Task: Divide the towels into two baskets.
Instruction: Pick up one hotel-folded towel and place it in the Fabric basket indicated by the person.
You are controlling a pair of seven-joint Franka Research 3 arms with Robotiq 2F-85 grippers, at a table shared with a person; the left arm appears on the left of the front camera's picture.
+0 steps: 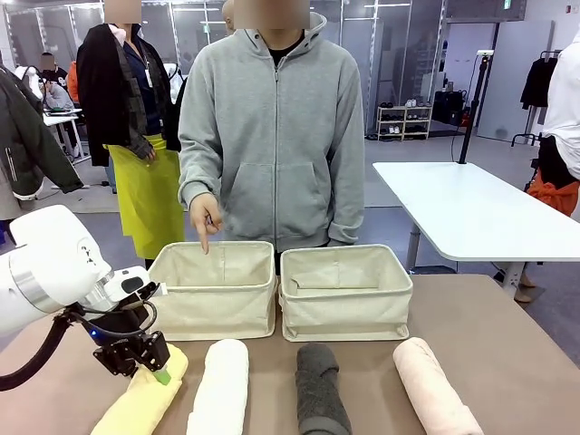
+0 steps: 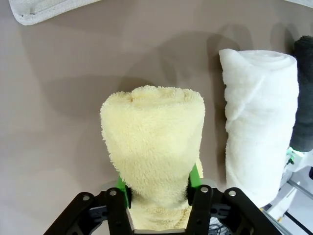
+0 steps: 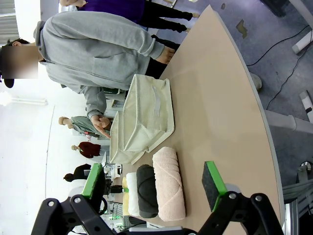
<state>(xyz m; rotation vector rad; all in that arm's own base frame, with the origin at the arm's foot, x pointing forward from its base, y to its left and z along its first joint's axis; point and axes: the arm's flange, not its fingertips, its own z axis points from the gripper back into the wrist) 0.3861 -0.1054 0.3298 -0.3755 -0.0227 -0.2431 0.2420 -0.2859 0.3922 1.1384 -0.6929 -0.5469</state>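
Four rolled towels lie in a row along the table's near edge: pale yellow point(image 1: 136, 403), white point(image 1: 220, 390), dark grey point(image 1: 319, 391) and pale pink point(image 1: 437, 388). My left gripper point(image 1: 152, 364) is shut on the far end of the yellow towel point(image 2: 154, 142), its green pads point(image 2: 195, 177) squeezing the roll from both sides. The white towel point(image 2: 259, 132) lies right beside it. Two cream baskets point(image 1: 213, 294) point(image 1: 344, 292) stand side by side behind the towels. High above the table, my right gripper point(image 3: 154, 180) hangs open with nothing between its fingers.
A person in a grey hoodie stands behind the baskets, one hand point(image 1: 205, 220) pointing a finger down at the left basket. Bare tabletop point(image 1: 489, 326) stretches to the right of the baskets. A white table point(image 1: 471, 213) stands farther back right.
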